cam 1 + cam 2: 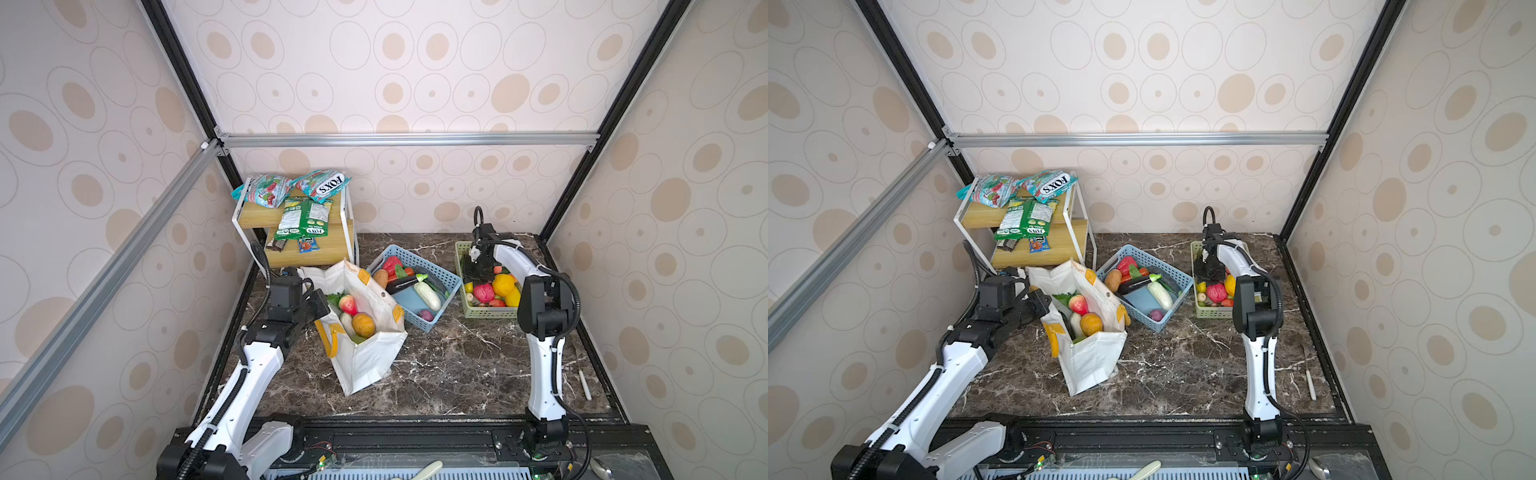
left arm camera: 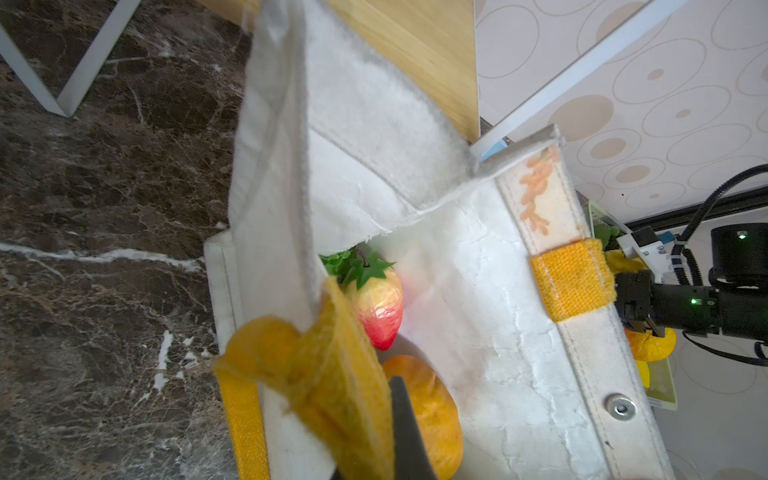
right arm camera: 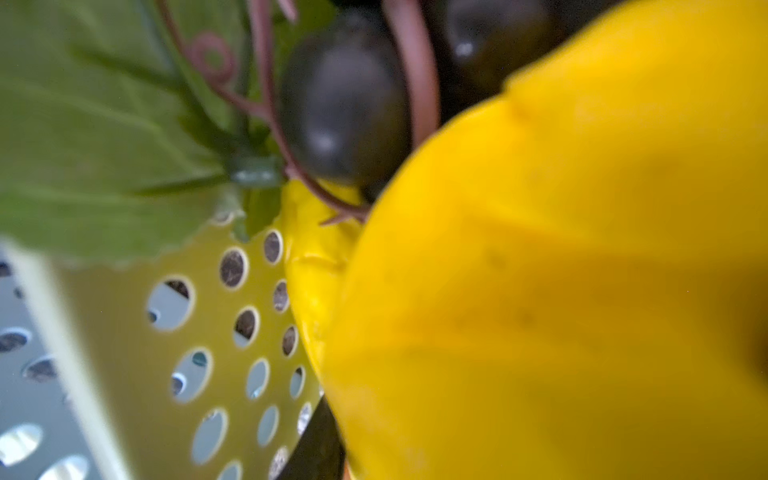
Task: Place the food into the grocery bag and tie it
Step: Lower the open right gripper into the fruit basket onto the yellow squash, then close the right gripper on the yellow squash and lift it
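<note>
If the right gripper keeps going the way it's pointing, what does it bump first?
Probably the yellow fruit: the right gripper points down into the green basket, and that fruit fills its wrist view up close. Blurry, so not certain.

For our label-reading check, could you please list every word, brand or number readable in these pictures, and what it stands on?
"FOX'S": upside down on the teal-and-red foil snack packet.
"FOX'S": smaller, upside down on the green foil packet; its fine print is too small.
Second teal-and-red foil packet, small blue packet, dark wrapped bar: print blurred, unreadable.
White fabric grocery bag: faded orange marks on its rim, illegible.
</note>
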